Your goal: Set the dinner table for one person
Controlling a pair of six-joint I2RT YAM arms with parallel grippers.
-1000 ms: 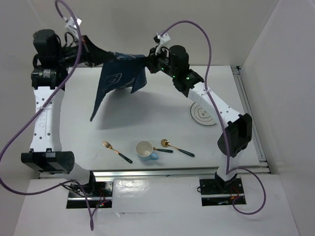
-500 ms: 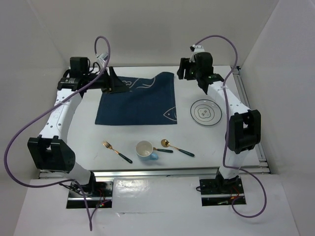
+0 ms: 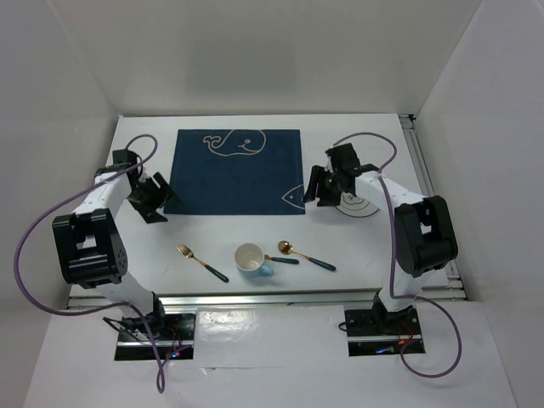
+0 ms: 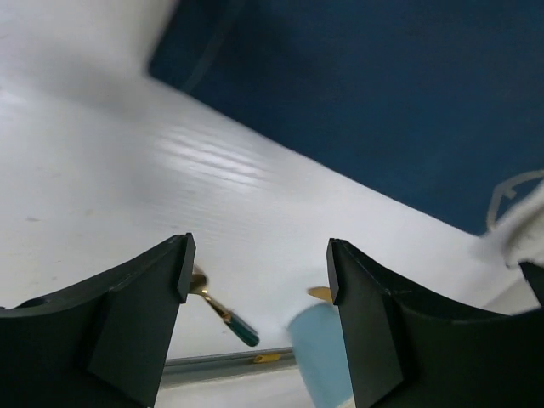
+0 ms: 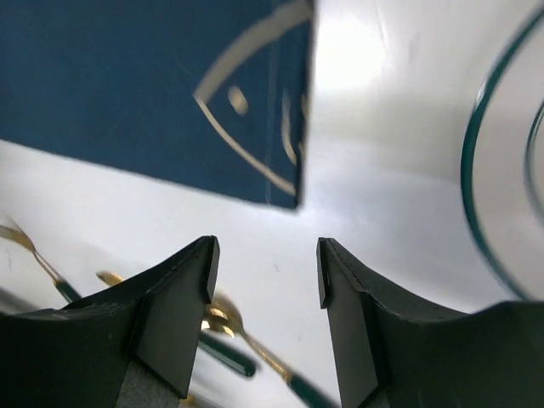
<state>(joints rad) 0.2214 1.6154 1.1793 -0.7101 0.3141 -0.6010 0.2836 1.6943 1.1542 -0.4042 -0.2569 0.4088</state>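
Placemat (image 3: 238,170) dropped flat, dinner table (image 3: 255,225) lengthwise left-right

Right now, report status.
Left fingers open, empty; right fingers too. Placemat flat on dinner table. Plate, cup, fork, spoon off the placemat. Nothing in the way.

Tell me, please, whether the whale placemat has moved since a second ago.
Yes: the whale placemat dropped from mid-air, now flat on the table, left of the plate.
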